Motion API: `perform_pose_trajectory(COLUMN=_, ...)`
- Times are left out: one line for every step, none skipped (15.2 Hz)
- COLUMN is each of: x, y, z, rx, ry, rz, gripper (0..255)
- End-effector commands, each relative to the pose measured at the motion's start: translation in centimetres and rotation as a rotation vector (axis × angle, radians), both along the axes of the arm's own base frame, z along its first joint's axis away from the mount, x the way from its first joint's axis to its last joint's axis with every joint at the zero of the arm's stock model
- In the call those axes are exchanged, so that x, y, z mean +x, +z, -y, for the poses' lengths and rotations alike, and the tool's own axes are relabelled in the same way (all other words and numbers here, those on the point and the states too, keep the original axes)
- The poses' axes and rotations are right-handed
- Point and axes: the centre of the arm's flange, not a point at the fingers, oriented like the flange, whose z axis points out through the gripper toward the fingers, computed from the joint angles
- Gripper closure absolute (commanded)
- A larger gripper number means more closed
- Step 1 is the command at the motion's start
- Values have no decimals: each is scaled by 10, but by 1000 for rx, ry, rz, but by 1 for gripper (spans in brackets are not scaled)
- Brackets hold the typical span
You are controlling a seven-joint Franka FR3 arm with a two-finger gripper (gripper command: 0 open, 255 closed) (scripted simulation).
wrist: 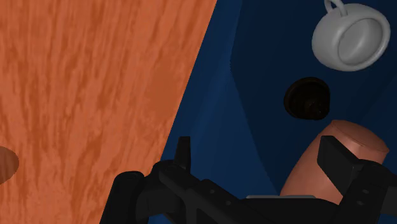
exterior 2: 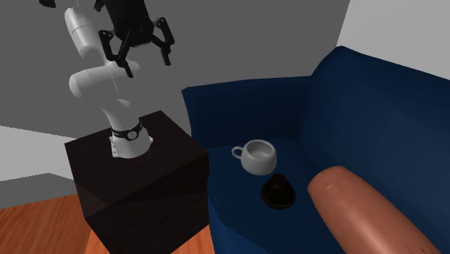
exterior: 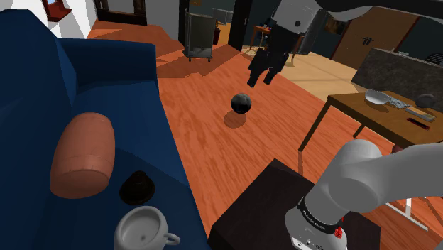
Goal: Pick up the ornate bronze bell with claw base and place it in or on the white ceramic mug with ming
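Note:
The bell (exterior: 137, 187) is a dark, nearly black squat shape lying on the blue sofa seat (exterior: 42, 121), between a grey-white mug (exterior: 145, 229) and a terracotta bolster cushion (exterior: 81, 153). In the second exterior view the bell (exterior 2: 278, 192) rests just in front of the upright mug (exterior 2: 258, 155). My gripper (exterior 2: 149, 66) hangs high in the air, open and holding nothing, well away from both. The wrist view looks down past the gripper (wrist: 261, 159) at the bell (wrist: 307, 98) and the mug (wrist: 350, 35), far below and off to one side.
A black ball (exterior: 241, 104) lies on the wooden floor (exterior: 213, 142). At the shoulder view's right stands a wooden table (exterior: 355, 106) carrying a bowl (exterior: 377, 97) and small items. The dark stand (exterior 2: 137, 180) sits at the sofa's front edge. The bolster (exterior 2: 360, 209) lies close beside the bell.

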Motion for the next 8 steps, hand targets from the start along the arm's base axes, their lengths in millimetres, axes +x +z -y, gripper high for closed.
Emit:
perform_pose_trajectory(x=0, y=0, z=0, rx=0, ry=0, rz=0, gripper=0)
perform_pose_trajectory(x=6, y=-10, z=-7, rx=1, ry=0, rz=-1, gripper=0)
perform_pose_trajectory(x=12, y=-19, z=-14, rx=2, ry=-1, rz=-2, gripper=0)
perform_pose_trajectory(x=17, y=-29, z=-21, rx=3, ry=-1, rz=-3, gripper=0)
perform_pose_trajectory(x=23, y=-38, z=-28, rx=4, ry=-2, rz=-4, gripper=0)
perform_pose_trajectory(x=29, y=-48, z=-35, rx=5, ry=-2, rz=-5, gripper=0)
perform_pose_trajectory(x=35, y=-57, z=-42, rx=6, ry=-2, rz=-6, gripper=0)
perform_pose_trajectory(x=40, y=-67, z=-49, rx=6, ry=-3, rz=-7, gripper=0)
